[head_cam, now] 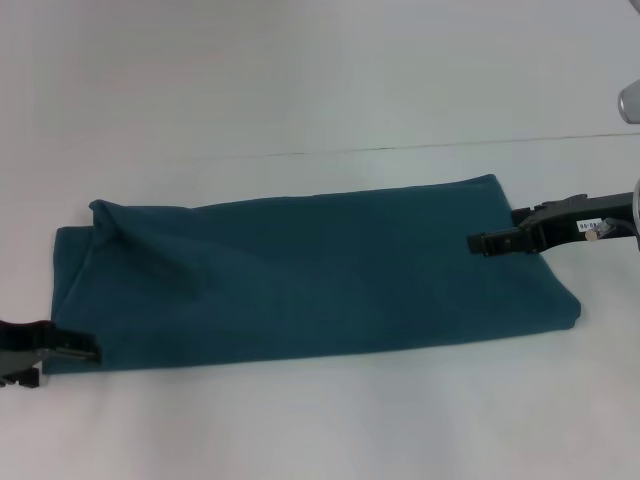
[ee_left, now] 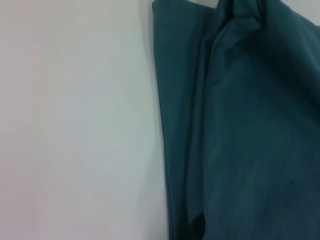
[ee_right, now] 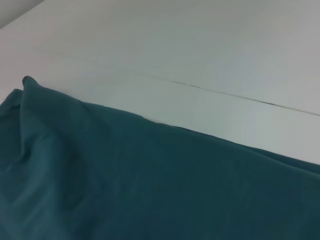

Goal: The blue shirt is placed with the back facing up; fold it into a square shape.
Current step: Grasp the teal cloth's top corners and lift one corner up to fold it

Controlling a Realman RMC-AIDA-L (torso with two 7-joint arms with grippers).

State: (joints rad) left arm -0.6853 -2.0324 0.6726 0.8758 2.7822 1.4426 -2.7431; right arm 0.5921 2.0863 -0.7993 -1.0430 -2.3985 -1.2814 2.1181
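Observation:
The blue shirt (head_cam: 300,270) lies flat on the white table, folded into a long band running left to right, plain side up, with a raised wrinkle at its far-left corner. My left gripper (head_cam: 90,352) sits low at the shirt's near-left corner, its tip touching the cloth edge. My right gripper (head_cam: 475,242) reaches in from the right, its tip over the shirt's right end. In the left wrist view the blue shirt (ee_left: 250,125) shows stacked folded layers along one edge. The right wrist view looks along the blue shirt (ee_right: 150,185) toward that wrinkled corner.
The white table (head_cam: 300,80) extends on all sides of the shirt. A thin dark seam (head_cam: 400,148) crosses the table behind the shirt, also seen as the seam (ee_right: 225,92) in the right wrist view. A grey robot part (head_cam: 630,100) shows at the right edge.

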